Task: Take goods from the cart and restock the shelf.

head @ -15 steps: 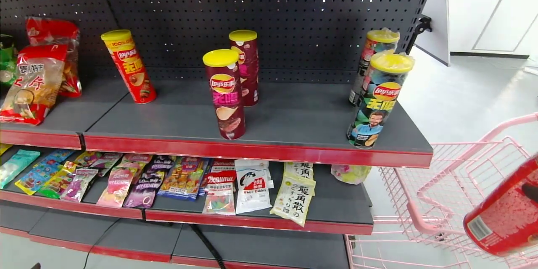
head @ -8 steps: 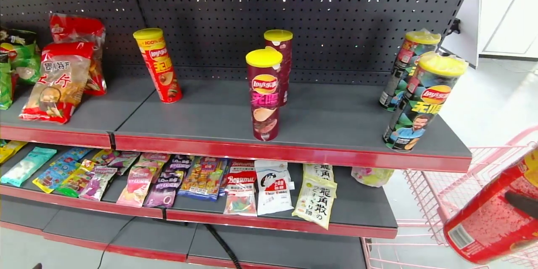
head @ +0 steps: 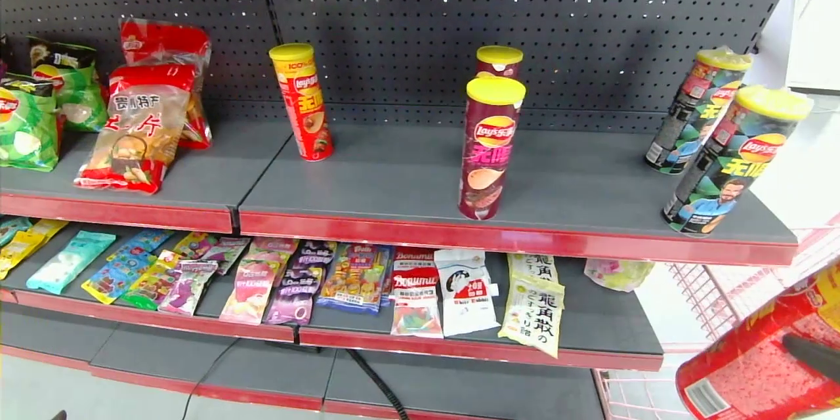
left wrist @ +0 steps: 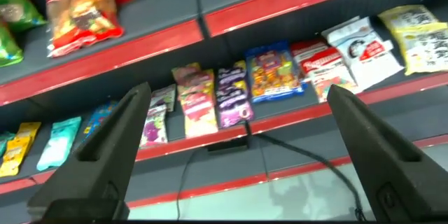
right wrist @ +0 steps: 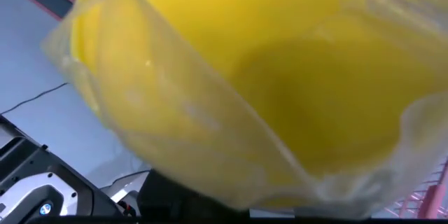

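Lining the shelf (head: 394, 174): upright cans (head: 489, 144), snack bags (head: 134, 128).

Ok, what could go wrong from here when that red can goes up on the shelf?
The red can hangs tilted, below the top shelf; set down at that angle, it might topple. The front green-black can stands at the shelf's right end, by its front edge; the arm could knock it off.
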`<state>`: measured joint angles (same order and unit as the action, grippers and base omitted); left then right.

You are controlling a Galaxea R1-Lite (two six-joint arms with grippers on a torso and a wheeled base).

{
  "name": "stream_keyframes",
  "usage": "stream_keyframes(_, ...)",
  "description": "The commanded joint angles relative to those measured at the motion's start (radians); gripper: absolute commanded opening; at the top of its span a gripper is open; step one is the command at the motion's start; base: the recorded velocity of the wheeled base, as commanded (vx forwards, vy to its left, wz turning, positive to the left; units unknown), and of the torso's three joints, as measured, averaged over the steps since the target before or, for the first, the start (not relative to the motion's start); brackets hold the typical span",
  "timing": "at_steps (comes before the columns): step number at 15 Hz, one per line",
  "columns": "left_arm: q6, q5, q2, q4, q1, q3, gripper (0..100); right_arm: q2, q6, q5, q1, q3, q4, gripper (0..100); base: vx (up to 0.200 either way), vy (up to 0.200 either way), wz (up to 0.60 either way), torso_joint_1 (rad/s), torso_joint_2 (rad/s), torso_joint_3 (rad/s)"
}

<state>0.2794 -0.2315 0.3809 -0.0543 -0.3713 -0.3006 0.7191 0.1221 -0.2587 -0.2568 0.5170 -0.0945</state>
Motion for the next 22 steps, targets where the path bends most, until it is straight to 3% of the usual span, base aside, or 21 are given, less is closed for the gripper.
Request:
stream_keyframes(1, 0.000, 0.000, 0.000, 0.001, 0.000, 0.000, 100, -0.026, 0.001, -0.001, -0.001, -0.015, -0.001, 0, 0.000, 0.200, 0.00, 0.002, 0.00, 0.007)
stream_keyframes(9, 0.014, 0.000, -0.002, 0.002, 0.000, -0.002, 100, -0.060, 0.001, -0.001, -0.001, -0.041, 0.001, 0, 0.000, 0.200, 0.00, -0.001, 0.00, 0.001)
stream_keyframes(13, 0.026, 0.000, -0.002, 0.002, 0.000, -0.012, 100, -0.060, 0.001, 0.001, 0.001, -0.043, 0.001, 0, 0.000, 0.000, 0.00, 0.000, 0.00, 0.000)
stream_keyframes(19, 0.027, -0.005, -0.003, 0.001, 0.000, -0.014, 100, -0.084, -0.001, 0.019, 0.002, -0.071, 0.001, 0, 0.200, 0.000, 0.00, -0.002, 0.00, 0.001)
stream_keyframes(22, 0.027, -0.002, -0.007, 0.002, 0.000, -0.014, 100, -0.121, 0.005, 0.027, 0.007, -0.075, -0.011, 0, 0.000, 0.000, 0.00, 0.000, 0.00, 0.000)
